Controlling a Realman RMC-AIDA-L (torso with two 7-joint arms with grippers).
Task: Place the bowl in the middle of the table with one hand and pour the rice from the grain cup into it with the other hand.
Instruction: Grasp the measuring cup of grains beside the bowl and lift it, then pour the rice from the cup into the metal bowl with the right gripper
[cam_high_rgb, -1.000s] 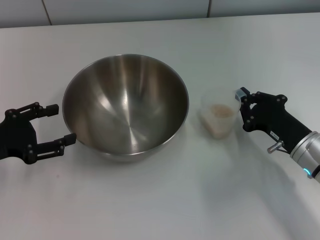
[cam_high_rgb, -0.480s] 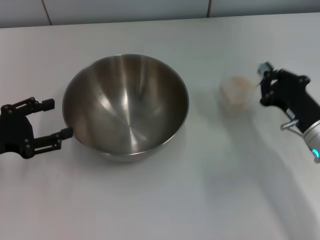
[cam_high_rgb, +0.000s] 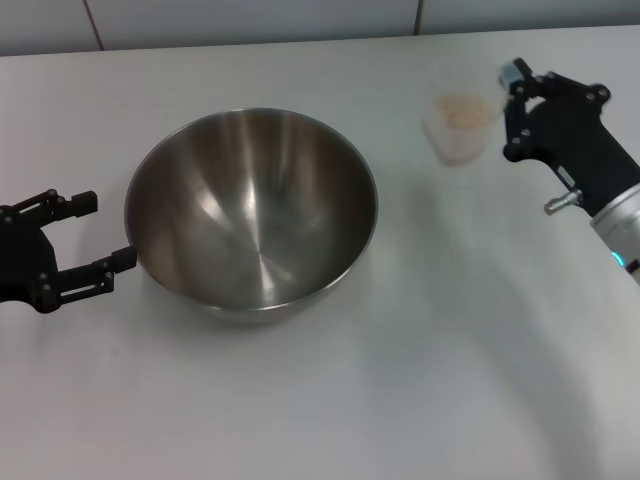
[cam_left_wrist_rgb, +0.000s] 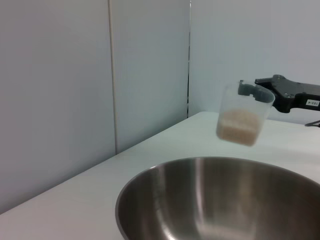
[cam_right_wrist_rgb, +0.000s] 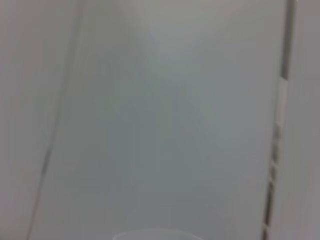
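Observation:
The steel bowl (cam_high_rgb: 250, 215) stands on the white table (cam_high_rgb: 330, 400), left of the middle. My left gripper (cam_high_rgb: 106, 232) is open and empty at the bowl's left rim, its near fingertip close to the wall. My right gripper (cam_high_rgb: 506, 108) is shut on the rim of the grain cup (cam_high_rgb: 460, 126) and holds it upright in the air, to the right of the bowl and beyond it. The rice (cam_high_rgb: 461, 110) fills the cup's lower part. The left wrist view shows the lifted cup (cam_left_wrist_rgb: 242, 117) above the bowl's far rim (cam_left_wrist_rgb: 200, 164), with the right gripper (cam_left_wrist_rgb: 257, 91) on it.
A tiled wall (cam_high_rgb: 250, 20) runs along the table's far edge. The right wrist view shows mostly wall, with a faint cup rim (cam_right_wrist_rgb: 155, 234) at the picture's lower edge.
My right gripper has lifted the grain cup off the table and carried it up and away from me. My left gripper has drawn back a little to the left of the bowl.

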